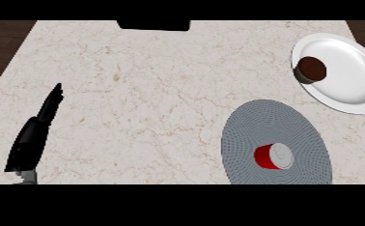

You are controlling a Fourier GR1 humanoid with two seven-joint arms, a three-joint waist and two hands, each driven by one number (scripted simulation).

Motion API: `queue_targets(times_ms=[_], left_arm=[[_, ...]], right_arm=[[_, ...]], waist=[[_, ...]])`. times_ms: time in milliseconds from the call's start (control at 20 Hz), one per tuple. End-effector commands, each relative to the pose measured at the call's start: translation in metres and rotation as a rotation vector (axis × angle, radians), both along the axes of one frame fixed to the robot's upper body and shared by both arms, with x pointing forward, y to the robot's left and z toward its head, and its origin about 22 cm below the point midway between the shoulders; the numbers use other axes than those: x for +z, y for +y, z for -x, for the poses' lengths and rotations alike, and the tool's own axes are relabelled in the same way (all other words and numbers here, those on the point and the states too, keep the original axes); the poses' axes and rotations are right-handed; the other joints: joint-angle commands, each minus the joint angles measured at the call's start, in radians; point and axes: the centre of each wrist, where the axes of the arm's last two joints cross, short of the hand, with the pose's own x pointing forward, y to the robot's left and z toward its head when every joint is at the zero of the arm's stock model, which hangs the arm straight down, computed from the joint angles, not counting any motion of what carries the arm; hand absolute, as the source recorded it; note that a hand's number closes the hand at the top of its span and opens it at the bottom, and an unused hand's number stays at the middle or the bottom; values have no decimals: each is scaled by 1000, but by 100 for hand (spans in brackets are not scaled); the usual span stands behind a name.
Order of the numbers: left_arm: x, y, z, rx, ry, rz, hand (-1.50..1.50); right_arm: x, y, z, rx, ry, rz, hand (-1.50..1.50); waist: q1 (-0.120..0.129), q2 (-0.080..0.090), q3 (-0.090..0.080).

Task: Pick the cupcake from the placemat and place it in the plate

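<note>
Head view, looking steeply down. You see a counter (143,90) of pale marble with thin tan veins filling nearly the whole view. Dark wood shows past its far left and far right corners, and a black block (153,25) sits at the far edge, left of centre; you cannot tell what it is.

At the far right lies a white plate (341,70), cut by the right edge of the view. The cupcake (311,69), dark brown on top with a dark wrapper, sits at the plate's left rim, partly over the edge, so that part of it hangs above the counter.

Near right lies a round grey placemat (242,138) with a fine ribbed weave, its near part cut off by the lower edge. On it, near its centre, a red cup (273,156) lies on its side, with its pale round end turned to the right. Placemat and plate lie just beside each other; you cannot tell whether they touch.

Your left hand (32,135) shows at the near left, fingers straight and pointing far, holding nothing, well apart from everything else. Your right hand does not appear.

No label or writing can be read on any of these things.
</note>
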Motion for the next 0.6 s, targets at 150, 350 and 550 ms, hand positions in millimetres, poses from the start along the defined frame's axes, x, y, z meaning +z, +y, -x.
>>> queue_targets(times_ms=[150, 350, 550], left_arm=[[-4, -2, 1, 2, 11, 6, 0], [-7, 0, 4, 14, 4, 3, 0], [-5, -6, 0, -4, -12, 17, 0]], right_arm=[[8, -28, 31, 18, -71, 11, -150], [11, -39, 46, 5, -77, 6, -150], [15, -42, 48, -12, -76, 16, -150]], waist=[[4, 8, 4], [1, 7, 6], [9, 11, 7]])
